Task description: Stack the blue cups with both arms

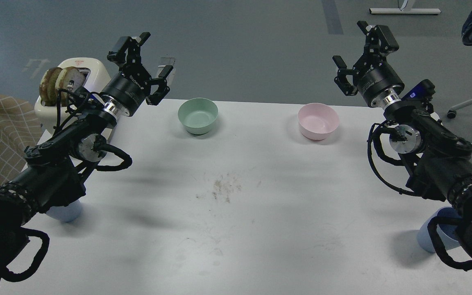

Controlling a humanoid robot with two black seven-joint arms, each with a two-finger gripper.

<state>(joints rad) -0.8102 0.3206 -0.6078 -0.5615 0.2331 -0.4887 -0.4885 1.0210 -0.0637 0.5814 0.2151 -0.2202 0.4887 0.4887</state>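
Lab: bare test table (260, 254), grey floor (240, 49)

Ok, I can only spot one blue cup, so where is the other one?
In the head view, one blue cup sits near the table's left edge, half hidden under the left arm; the other blue cup is near the right edge, behind the right arm's cables.

Two pale-blue cups, matte, handleless, well apart on the white table (236, 229), one near each front corner. Left blue cup (66, 213): front-left, mostly hidden under the left arm (55, 164), only the lower rounded part shows; orientation unclear. Right blue cup (436, 237): front-right, partly covered by the right arm (441, 164) and a cable loop, seems upright, rim up, darker blue inside visible. Neither cup is held; both sit on the table, unstacked.
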